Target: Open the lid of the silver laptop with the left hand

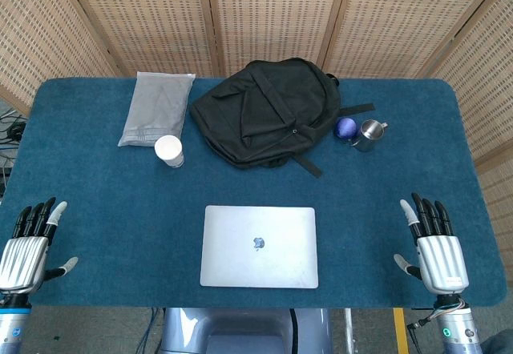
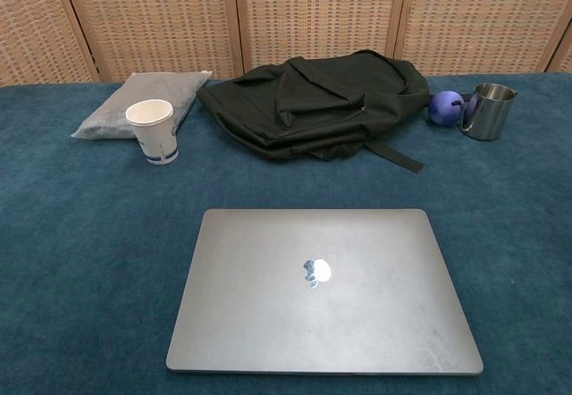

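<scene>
The silver laptop [image 1: 258, 246] lies flat and closed on the blue table near the front edge, its logo facing up; the chest view shows its lid [image 2: 322, 288] filling the foreground. My left hand [image 1: 30, 242] hovers over the table's front left corner, fingers spread and holding nothing, well to the left of the laptop. At the front right corner my right hand [image 1: 433, 246] is likewise raised with fingers apart and empty. Neither hand shows in the chest view.
Behind the laptop lie a black backpack [image 1: 268, 110], a grey pouch [image 1: 157, 107] and a white paper cup [image 1: 169, 150]. A blue ball [image 1: 345, 127] and a steel mug [image 1: 369, 134] stand at the back right. Wicker screens close off the rear.
</scene>
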`<action>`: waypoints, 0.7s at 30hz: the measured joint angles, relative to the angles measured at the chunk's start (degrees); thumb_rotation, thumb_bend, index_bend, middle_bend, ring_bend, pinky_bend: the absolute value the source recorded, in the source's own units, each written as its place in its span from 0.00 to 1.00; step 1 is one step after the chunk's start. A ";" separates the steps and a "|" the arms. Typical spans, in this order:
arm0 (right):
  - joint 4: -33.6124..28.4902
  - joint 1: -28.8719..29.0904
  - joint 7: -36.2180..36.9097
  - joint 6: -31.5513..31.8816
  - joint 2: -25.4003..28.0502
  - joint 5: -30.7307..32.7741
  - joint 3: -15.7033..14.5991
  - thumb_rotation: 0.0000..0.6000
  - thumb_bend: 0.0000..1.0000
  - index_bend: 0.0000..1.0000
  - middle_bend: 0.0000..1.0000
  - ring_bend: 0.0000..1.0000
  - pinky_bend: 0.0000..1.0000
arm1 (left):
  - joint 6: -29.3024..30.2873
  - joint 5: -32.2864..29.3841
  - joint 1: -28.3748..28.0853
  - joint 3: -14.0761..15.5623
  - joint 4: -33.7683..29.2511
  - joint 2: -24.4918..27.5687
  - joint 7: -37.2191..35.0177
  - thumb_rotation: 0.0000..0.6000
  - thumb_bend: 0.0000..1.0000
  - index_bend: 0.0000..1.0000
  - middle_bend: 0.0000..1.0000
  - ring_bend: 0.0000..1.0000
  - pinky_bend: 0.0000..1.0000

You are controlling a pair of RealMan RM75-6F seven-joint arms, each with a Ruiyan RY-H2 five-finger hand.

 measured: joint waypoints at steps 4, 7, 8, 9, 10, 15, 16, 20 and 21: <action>-0.04 -0.01 -0.18 0.00 0.01 -0.02 -0.05 1.00 0.00 0.00 0.00 0.00 0.00 | -0.10 -0.26 0.04 0.01 0.00 0.07 0.35 1.00 0.00 0.00 0.00 0.00 0.00; -0.18 -0.07 -0.20 0.11 0.05 -0.07 -0.08 1.00 0.00 0.00 0.00 0.00 0.00 | -0.11 -0.41 0.07 -0.06 -0.05 0.14 0.25 1.00 0.00 0.00 0.00 0.00 0.00; -0.21 -0.09 -0.22 0.17 0.06 -0.10 -0.08 1.00 0.00 0.00 0.00 0.00 0.00 | -0.10 -0.40 0.07 -0.08 -0.08 0.17 0.16 1.00 0.00 0.00 0.00 0.00 0.00; -0.29 -0.12 -0.24 0.25 0.08 -0.15 -0.09 1.00 0.00 0.00 0.00 0.00 0.00 | -0.09 -0.35 0.05 -0.10 -0.11 0.20 0.05 1.00 0.00 0.00 0.00 0.00 0.00; -0.36 -0.15 -0.24 0.30 0.11 -0.17 -0.10 1.00 0.00 0.00 0.00 0.00 0.00 | -0.09 -0.24 0.02 -0.10 -0.14 0.22 -0.11 1.00 0.00 0.00 0.00 0.00 0.00; -0.48 -0.39 -0.66 0.35 0.11 0.06 -0.27 1.00 0.00 0.00 0.00 0.00 0.00 | -0.76 2.12 -0.66 0.44 0.07 0.47 -2.36 1.00 0.00 0.00 0.00 0.00 0.00; -0.49 -0.41 -0.76 0.35 0.10 0.17 -0.24 1.00 0.00 0.00 0.00 0.00 0.00 | -1.03 2.99 -0.94 0.68 0.24 0.52 -3.13 1.00 0.00 0.00 0.00 0.00 0.00; -0.91 -0.73 -1.06 0.85 0.16 0.50 -0.07 1.00 0.00 0.00 0.00 0.00 0.00 | -2.55 9.51 -2.92 2.62 1.99 0.68 -9.37 1.00 0.00 0.00 0.00 0.00 0.00; -1.06 -0.78 -1.20 0.98 0.19 0.51 -0.03 1.00 0.00 0.00 0.00 0.00 0.00 | -2.83 11.33 -3.48 3.10 2.53 0.62 -10.76 1.00 0.00 0.00 0.00 0.00 0.00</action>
